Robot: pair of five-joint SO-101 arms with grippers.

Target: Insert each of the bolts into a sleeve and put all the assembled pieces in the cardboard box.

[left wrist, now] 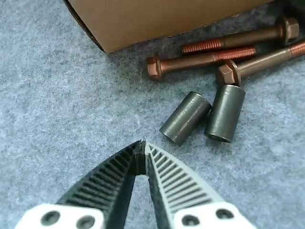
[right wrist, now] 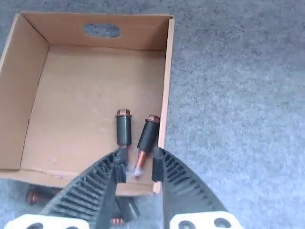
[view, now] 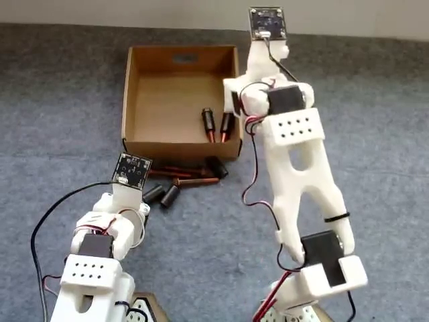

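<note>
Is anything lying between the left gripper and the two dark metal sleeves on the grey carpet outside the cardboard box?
Nothing visible does. Bare grey carpet separates the shut left gripper from the nearer dark grey cylindrical metal sleeve; the copper-coloured hex-head bolts lie beyond both sleeves, toward the brown cardboard box.

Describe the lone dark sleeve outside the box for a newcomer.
Find the brown cardboard box; copper-coloured bolts lie along its near outside wall. The dark cylindrical metal sleeve sits at their end by the box's corner. The two other sleeves lie paired farther out; this one lies alone.
</note>
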